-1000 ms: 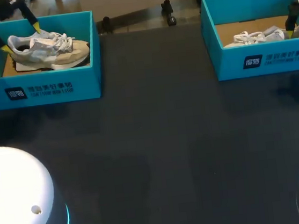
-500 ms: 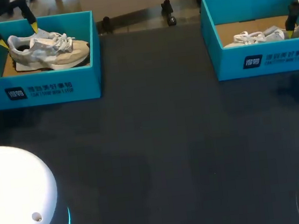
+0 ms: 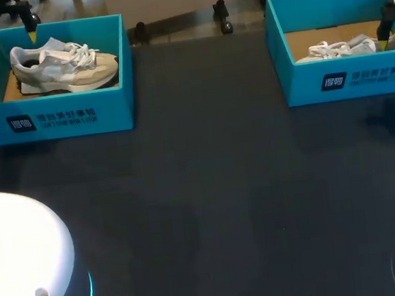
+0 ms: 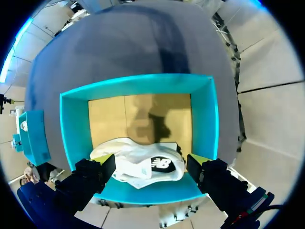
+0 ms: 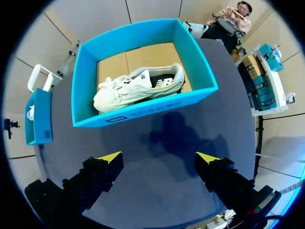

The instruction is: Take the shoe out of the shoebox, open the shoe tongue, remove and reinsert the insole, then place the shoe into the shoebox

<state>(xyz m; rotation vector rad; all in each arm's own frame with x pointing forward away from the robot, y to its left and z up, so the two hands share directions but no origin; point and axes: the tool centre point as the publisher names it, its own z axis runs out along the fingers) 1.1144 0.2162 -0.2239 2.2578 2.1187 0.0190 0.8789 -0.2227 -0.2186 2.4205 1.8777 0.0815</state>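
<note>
A grey-and-white shoe (image 3: 63, 63) stands on its sole in the teal shoebox (image 3: 51, 118) at the table's far left. My left gripper (image 3: 11, 37) hangs open above that box's far left corner, clear of the shoe's heel. In the left wrist view the shoe (image 4: 143, 164) lies below the open left gripper (image 4: 150, 161), untouched, inside the box (image 4: 205, 119). A second white shoe (image 3: 343, 47) lies in the right shoebox (image 3: 350, 77). My right gripper (image 3: 386, 33) is by that box's right end. Seen from the right wrist, my right gripper (image 5: 158, 157) is open and empty, with this shoe (image 5: 138, 88) ahead of it.
Dark table (image 3: 209, 189) spreads between the two boxes and toward me. My arms' white bases (image 3: 25, 260) sit at the near corners. Each box has a cardboard floor (image 4: 143, 119) beside its shoe.
My left gripper has drawn back from around the shoe's heel to above the box's far corner, still open. The shoe stayed in the box. The right arm has not moved.
</note>
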